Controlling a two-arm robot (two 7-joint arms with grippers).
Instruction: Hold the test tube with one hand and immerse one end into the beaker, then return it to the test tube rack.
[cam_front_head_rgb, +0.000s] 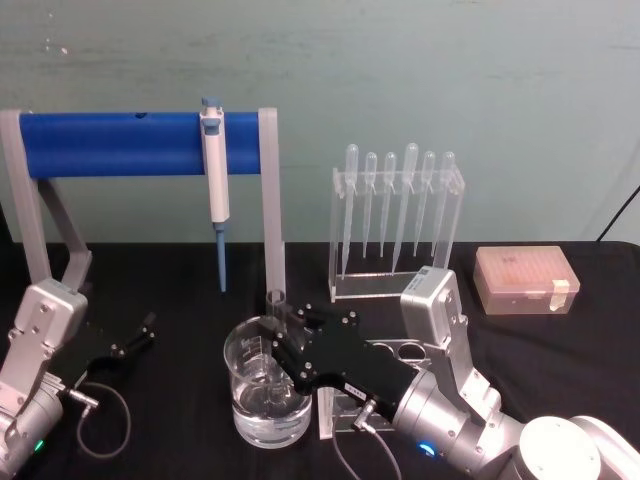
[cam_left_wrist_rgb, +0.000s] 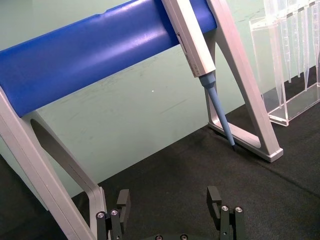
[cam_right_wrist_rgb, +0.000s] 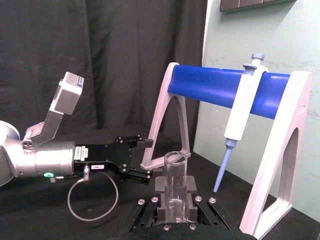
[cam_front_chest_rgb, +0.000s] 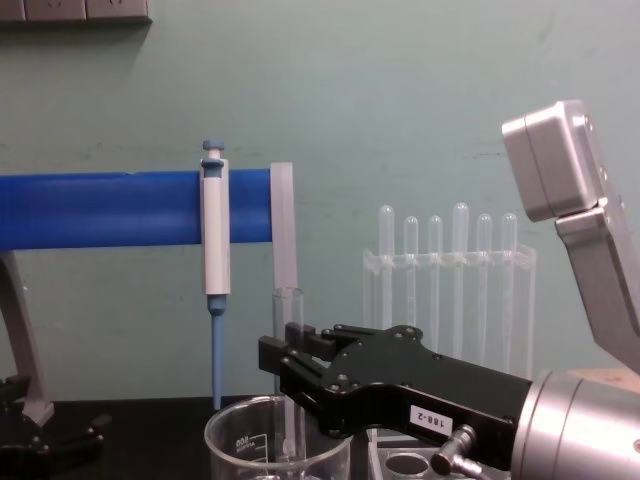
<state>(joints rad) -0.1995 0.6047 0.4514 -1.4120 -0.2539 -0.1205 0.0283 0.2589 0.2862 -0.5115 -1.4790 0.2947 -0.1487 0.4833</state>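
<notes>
The test tube (cam_front_head_rgb: 275, 312) stands upright, its open rim up, with my right gripper (cam_front_head_rgb: 281, 346) shut on its middle. Its lower end reaches down inside the beaker (cam_front_head_rgb: 250, 400), a wide glass with white marks and water in the bottom. From the chest view the test tube (cam_front_chest_rgb: 288, 330) rises above the beaker (cam_front_chest_rgb: 240, 440) rim, held by the right gripper (cam_front_chest_rgb: 289, 368). In the right wrist view the tube (cam_right_wrist_rgb: 175, 175) sits between the black fingers (cam_right_wrist_rgb: 158, 186). My left gripper (cam_front_head_rgb: 132, 345) rests open at the table's left, with open fingers (cam_left_wrist_rgb: 123, 200) near the stand.
A blue bar stand (cam_front_head_rgb: 110, 143) carries a white-and-blue pipettor (cam_front_head_rgb: 215, 180) at the back left. A clear rack of pipettes (cam_front_head_rgb: 398, 225) stands at the back middle, a pale orange box (cam_front_head_rgb: 525, 280) to its right. A clear rack with round holes (cam_front_head_rgb: 405, 350) lies under my right arm.
</notes>
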